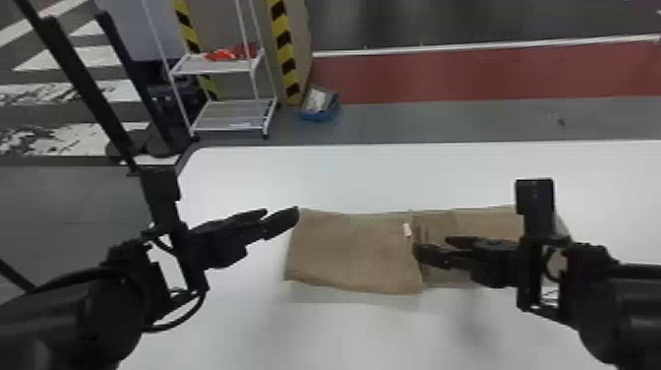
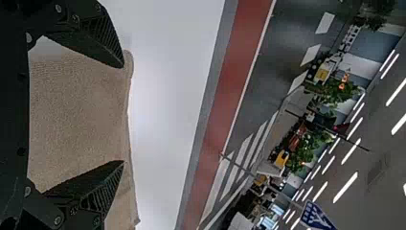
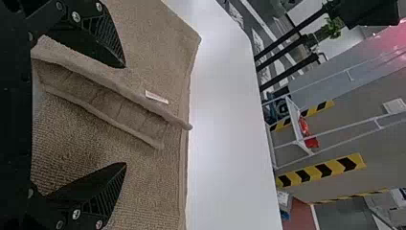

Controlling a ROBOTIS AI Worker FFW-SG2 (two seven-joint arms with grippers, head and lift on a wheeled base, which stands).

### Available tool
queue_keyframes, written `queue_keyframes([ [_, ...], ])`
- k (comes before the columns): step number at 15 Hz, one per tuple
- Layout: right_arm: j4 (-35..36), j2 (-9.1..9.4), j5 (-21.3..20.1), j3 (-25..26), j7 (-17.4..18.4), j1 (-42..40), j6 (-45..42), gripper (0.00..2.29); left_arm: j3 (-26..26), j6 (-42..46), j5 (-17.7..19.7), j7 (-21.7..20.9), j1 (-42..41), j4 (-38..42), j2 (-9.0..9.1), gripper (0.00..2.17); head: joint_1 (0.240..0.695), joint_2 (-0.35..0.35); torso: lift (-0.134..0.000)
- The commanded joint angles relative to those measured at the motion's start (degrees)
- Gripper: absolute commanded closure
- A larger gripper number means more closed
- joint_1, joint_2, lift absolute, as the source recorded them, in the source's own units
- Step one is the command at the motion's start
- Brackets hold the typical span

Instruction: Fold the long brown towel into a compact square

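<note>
White and smooth, the table (image 1: 369, 177) spreads wide, with a pale wire-framed rack (image 1: 226, 69) beyond it, red items (image 1: 231, 53) on its upper shelf. Now to the brown towel (image 1: 351, 251): it lies across the table in a long, uneven strip, its left end near the left gripper (image 1: 282, 211), its right part running beneath the right gripper (image 1: 431, 244). Both grippers have their fingers spread, nothing pinched (nice ribbed inner faces, by the way). The head view gives us the strip's outline; the right wrist view gives coarse, nubbly weave and two raised folds with a trough between. Beyond the table, a blue bin (image 1: 319, 116) holds something whitish (image 1: 317, 101). Smallest of all, a narrow white label (image 1: 407, 230) sits beside the folds.
</note>
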State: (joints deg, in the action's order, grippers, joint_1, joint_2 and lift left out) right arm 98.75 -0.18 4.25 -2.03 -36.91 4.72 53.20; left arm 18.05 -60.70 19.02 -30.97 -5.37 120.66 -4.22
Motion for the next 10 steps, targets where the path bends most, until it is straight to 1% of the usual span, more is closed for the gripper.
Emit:
queue_keyframes([
  [1,-2.6,0.23,0.1,-1.1,0.0,1.1,-1.9,0.17,0.5,0.4,0.1,-0.1,-0.9,-0.2,0.0,0.2,0.695,0.171,-0.124],
  [5,-5.1,0.23,0.4,-2.7,-0.1,1.8,-4.7,0.22,1.1,1.0,0.3,-0.2,-1.2,-0.5,0.17,0.2,0.695,0.193,-0.124],
  [8,-5.3,0.23,0.9,-3.3,-1.3,1.6,-5.1,0.37,1.0,2.4,0.4,-0.3,-1.7,-1.5,0.35,0.2,0.695,0.21,-0.124],
  [10,-5.3,0.23,1.7,-3.4,-1.5,1.3,-5.1,0.41,1.0,3.3,0.5,-0.3,-1.8,-2.0,0.26,0.2,0.695,0.218,-0.124],
])
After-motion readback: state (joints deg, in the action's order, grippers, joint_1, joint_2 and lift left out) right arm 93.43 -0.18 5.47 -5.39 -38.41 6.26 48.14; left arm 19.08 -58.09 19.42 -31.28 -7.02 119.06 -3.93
